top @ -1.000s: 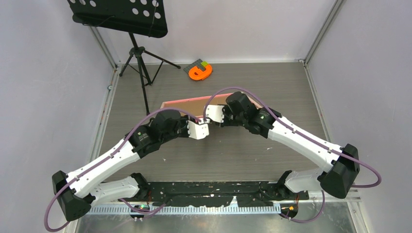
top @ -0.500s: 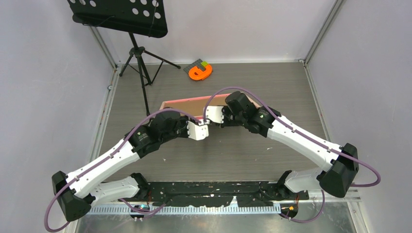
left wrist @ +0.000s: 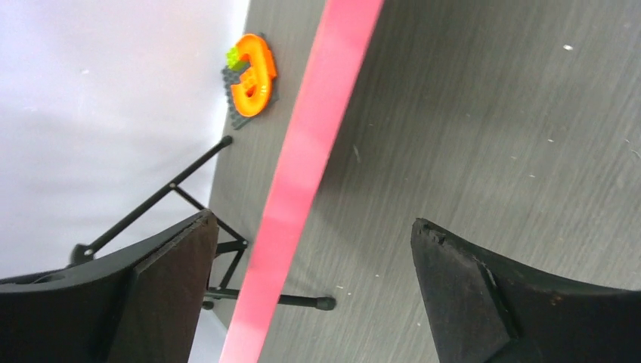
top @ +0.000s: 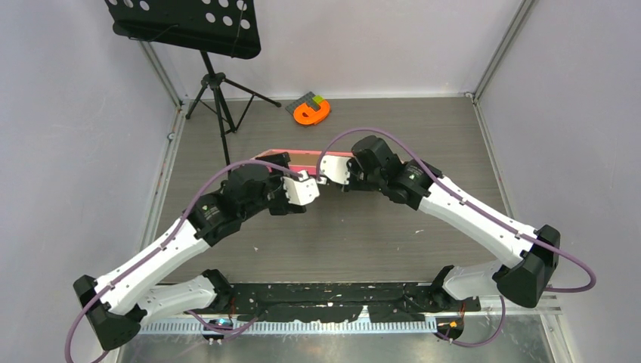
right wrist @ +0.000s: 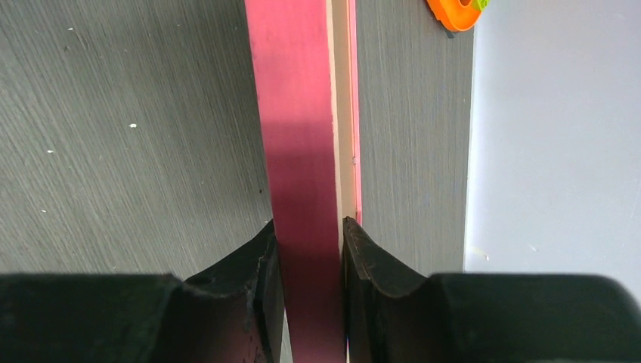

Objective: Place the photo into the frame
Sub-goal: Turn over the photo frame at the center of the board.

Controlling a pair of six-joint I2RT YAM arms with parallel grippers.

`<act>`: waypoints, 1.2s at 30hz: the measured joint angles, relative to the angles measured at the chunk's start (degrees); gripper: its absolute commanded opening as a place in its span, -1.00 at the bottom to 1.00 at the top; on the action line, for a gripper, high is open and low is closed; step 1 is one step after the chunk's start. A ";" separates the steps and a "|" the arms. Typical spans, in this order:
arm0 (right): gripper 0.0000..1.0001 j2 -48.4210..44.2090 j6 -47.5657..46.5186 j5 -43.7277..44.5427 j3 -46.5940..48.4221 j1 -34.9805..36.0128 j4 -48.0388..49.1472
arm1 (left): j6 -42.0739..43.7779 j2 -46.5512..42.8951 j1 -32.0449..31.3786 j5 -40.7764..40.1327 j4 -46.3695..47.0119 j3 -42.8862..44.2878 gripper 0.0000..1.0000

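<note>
The frame (top: 302, 153) is held tilted above the table, showing from above its pink rims with brown between them. My right gripper (top: 325, 175) is shut on its pink edge (right wrist: 298, 113), one finger on each face (right wrist: 308, 223). A pale beige layer (right wrist: 344, 113) runs along that edge. My left gripper (top: 291, 172) is open wide (left wrist: 314, 221). The frame's pink strip (left wrist: 314, 144) runs between its fingers, nearer the left one and touching neither. The photo is out of view.
A small orange tape-like object (top: 311, 111) lies on a dark pad near the back wall. A black music stand on a tripod (top: 219, 98) stands at the back left, one foot (left wrist: 325, 303) close behind the frame. Walls close in on three sides.
My left gripper has opened and let go of the frame. The frame has tipped somewhat steeper but is still slanted, still held by my right gripper.
</note>
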 measured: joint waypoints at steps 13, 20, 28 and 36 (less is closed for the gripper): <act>-0.88 4.48 5.97 0.35 11.91 0.22 -8.44 | -1.60 -5.68 1.64 -3.91 1.16 2.43 0.99; -0.88 8.17 11.63 -0.15 20.11 0.00 -13.77 | -1.95 -6.32 2.34 -5.05 1.07 2.43 0.99; -0.88 11.85 18.18 -4.44 28.04 -3.39 -18.91 | -2.78 -6.62 2.71 -5.40 1.03 2.43 0.99; -0.88 13.92 24.68 -11.93 33.16 -10.88 -21.57 | -2.99 -6.60 2.71 -5.38 1.05 2.43 0.99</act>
